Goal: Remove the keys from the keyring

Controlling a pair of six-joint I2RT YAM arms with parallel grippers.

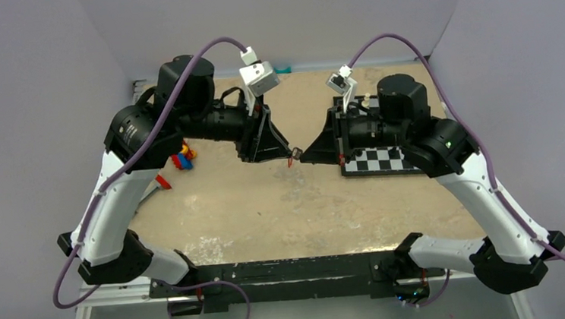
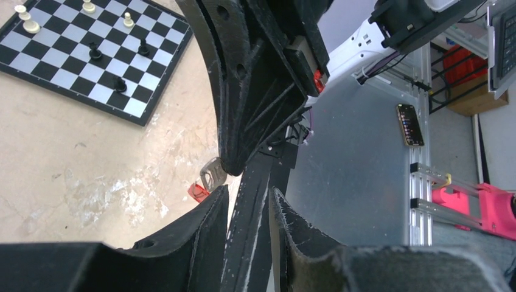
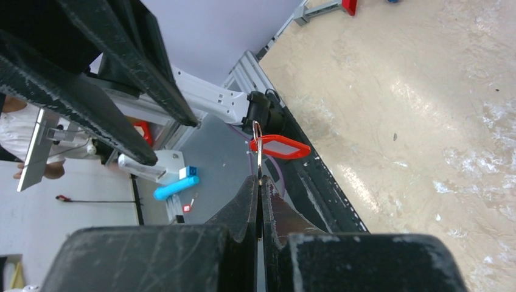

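Two grippers meet above mid-table. Right gripper [image 3: 258, 180] pinched tight on keyring [image 3: 257, 135]; a red key tag juts from it, white label insert unreadable. Left gripper [image 2: 251, 194] fingers apart.

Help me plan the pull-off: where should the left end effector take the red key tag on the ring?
Probably the red key tag by its flat faces at the free end, approaching from the side away from the right end effector. The tag juts sideways off the keyring, which stands pinched edge-on, so that end is clear.
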